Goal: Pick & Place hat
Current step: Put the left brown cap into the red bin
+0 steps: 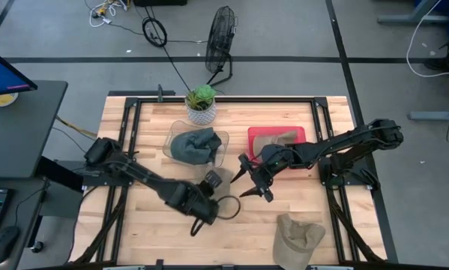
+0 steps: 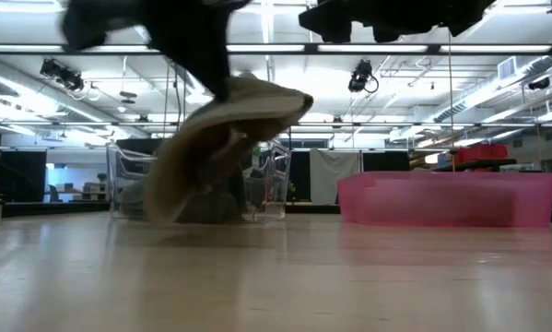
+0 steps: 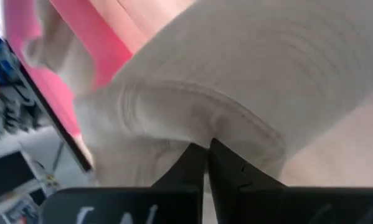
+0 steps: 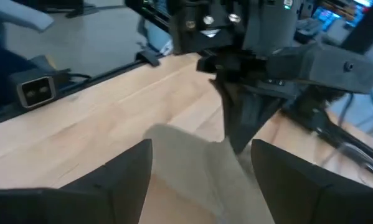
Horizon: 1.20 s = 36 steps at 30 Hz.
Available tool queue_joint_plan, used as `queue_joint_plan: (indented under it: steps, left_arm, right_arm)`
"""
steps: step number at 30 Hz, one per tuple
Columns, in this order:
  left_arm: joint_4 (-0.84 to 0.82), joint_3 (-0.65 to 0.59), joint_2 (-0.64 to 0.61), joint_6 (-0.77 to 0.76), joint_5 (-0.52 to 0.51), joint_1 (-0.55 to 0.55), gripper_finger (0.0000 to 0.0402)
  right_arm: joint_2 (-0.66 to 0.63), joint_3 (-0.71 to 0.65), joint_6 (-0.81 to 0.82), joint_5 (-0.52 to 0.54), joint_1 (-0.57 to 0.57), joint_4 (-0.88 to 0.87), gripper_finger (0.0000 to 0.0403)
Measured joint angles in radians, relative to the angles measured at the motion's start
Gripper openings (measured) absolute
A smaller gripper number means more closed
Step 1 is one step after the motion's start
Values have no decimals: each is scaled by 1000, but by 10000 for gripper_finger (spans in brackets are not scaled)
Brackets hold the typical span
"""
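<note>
Mid-table, just in front of the clear bin (image 1: 223,142), a tan hat (image 1: 218,178) hangs pinched in the L gripper (image 1: 211,185). L wrist view: fingers (image 3: 192,163) are closed tight on a fold of the fabric near a stitched seam, w/ the crown (image 3: 248,74) filling the view beyond. Low view: hat (image 2: 225,148) sits tilted, long axis sloping from low on the pic's left to a raised edge on its right. Can't tell if the low end touches the table (image 1: 134,240). White marks on the L gripper body (image 3: 111,214), too blurred to read; no readable print on the hat.

R gripper (image 1: 250,182) is just beside the hat, fingers spread wide, pointing toward the L gripper, holding nothing. R wrist view: hat (image 4: 192,162) lies between the R fingers (image 4: 127,171), and the L gripper (image 4: 236,134) comes down onto it from above.

Clear bin holds a grey hat (image 1: 196,145). Red bin (image 1: 255,133) next to it, by the R arm, holds a tan item (image 1: 282,138). 2nd tan hat (image 1: 297,234) lies flat near the table's front edge, R side, well apart from both grippers. Potted plant (image 1: 201,103) stands at the back edge behind the clear bin. Fan (image 1: 221,41) on the floor beyond the table. Low view: clear bin (image 2: 128,180) behind the hat, red bin (image 2: 446,198) off to the pic's right.
</note>
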Motion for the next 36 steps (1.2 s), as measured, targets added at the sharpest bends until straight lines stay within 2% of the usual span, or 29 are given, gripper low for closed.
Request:
queue_joint_plan:
  steps: [4, 8, 11, 16, 20, 23, 26, 32, 36]
  left_arm:
    - [93, 0, 0, 164, -1, 51, 12]
    - [138, 0, 0, 328, 0, 93, 10]
    - [153, 0, 0, 375, 1, 126, 12]
    - [183, 0, 0, 491, 13, 171, 13]
    - [267, -1, 0, 578, 24, 192, 10]
    - [312, -1, 0, 651, 106, 206, 12]
    - [343, -1, 0, 687, 162, 218, 16]
    - [379, -2, 1, 697, 174, 243, 12]
    - [392, -2, 2, 695, 175, 255, 14]
  right_arm:
    - [0, 0, 2, 85, -5, -16, 277]
    - [0, 0, 101, 196, -34, -34, 277]
    - [0, 0, 165, 210, -59, -78, 277]
    - [0, 0, 115, 206, -64, -120, 274]
    - [0, 0, 80, 204, -64, -114, 269]
    - [0, 0, 41, 246, -64, -114, 267]
    - [0, 0, 33, 263, -64, -136, 265]
    - [0, 0, 47, 265, -64, -245, 262]
    - [-1, 1, 112, 266, -65, -270, 234]
